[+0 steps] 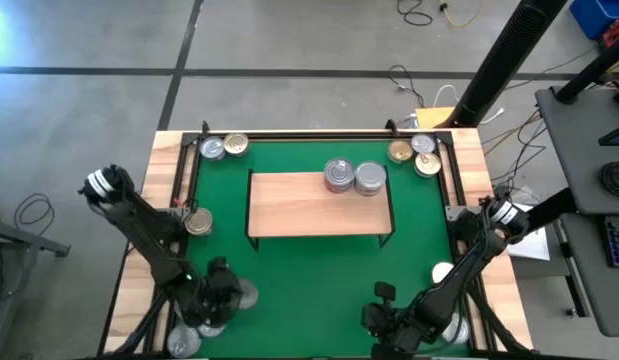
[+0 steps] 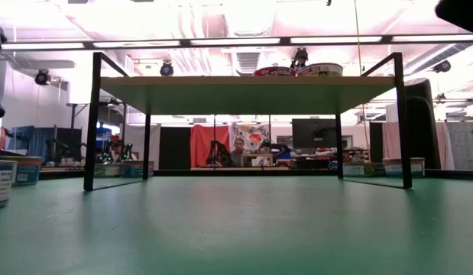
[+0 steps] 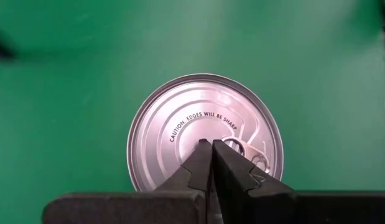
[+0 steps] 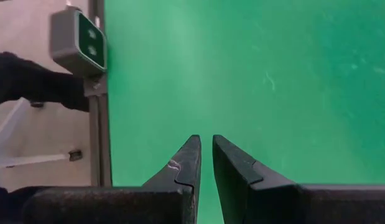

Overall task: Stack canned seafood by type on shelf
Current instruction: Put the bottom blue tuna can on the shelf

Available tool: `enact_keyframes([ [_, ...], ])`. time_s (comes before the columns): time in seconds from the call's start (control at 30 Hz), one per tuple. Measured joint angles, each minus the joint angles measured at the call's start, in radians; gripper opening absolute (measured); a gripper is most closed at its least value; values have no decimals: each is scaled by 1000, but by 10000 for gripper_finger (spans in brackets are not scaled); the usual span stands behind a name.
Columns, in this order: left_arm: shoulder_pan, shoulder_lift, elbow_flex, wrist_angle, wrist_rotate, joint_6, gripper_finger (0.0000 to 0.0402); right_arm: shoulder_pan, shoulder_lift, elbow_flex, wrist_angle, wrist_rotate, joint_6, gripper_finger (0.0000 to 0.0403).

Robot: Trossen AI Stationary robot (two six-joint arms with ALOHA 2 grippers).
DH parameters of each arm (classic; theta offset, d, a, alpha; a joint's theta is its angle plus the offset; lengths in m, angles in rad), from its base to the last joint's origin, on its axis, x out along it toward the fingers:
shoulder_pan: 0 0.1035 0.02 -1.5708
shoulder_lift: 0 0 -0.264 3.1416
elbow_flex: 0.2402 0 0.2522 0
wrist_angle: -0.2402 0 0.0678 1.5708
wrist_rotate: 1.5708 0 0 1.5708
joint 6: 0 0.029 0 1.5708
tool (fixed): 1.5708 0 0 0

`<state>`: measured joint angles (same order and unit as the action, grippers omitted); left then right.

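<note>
High view first: your shelf sits mid-mat with two tins at its far right, more tins clustered at both far corners, and the right gripper moving near-right, nearly closed and empty. Left wrist view: your left gripper is clenched tight right over a silver tin near-left, so dropping now just jabs the lid and skids it, and you'd need to spread those fingers first.

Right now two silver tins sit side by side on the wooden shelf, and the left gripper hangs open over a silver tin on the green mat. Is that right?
Not quite. The left gripper is shut, not open; the left wrist view shows its fingers pressed together above the silver tin on the green mat. The high view confirms two silver tins side by side on the wooden shelf.
</note>
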<state>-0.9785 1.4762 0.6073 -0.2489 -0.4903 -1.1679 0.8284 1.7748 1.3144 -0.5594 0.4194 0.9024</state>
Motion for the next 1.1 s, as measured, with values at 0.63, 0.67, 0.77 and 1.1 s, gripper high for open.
enact_keyframes([
  [0.63, 283, 410, 203, 681, 10, 635, 0, -82, 114, 10, 264, 126, -260, 36],
  [0.67, 283, 407, 214, 665, 14, 656, 0, -83, 112, 15, 263, 123, -268, 40],
  [0.77, 270, 362, 256, 530, 56, 681, 0, -87, 102, 29, 258, 93, -271, 70],
  [1.1, 124, 149, 309, 28, 72, 574, 0, -157, 147, 37, 262, 70, -251, 280],
])
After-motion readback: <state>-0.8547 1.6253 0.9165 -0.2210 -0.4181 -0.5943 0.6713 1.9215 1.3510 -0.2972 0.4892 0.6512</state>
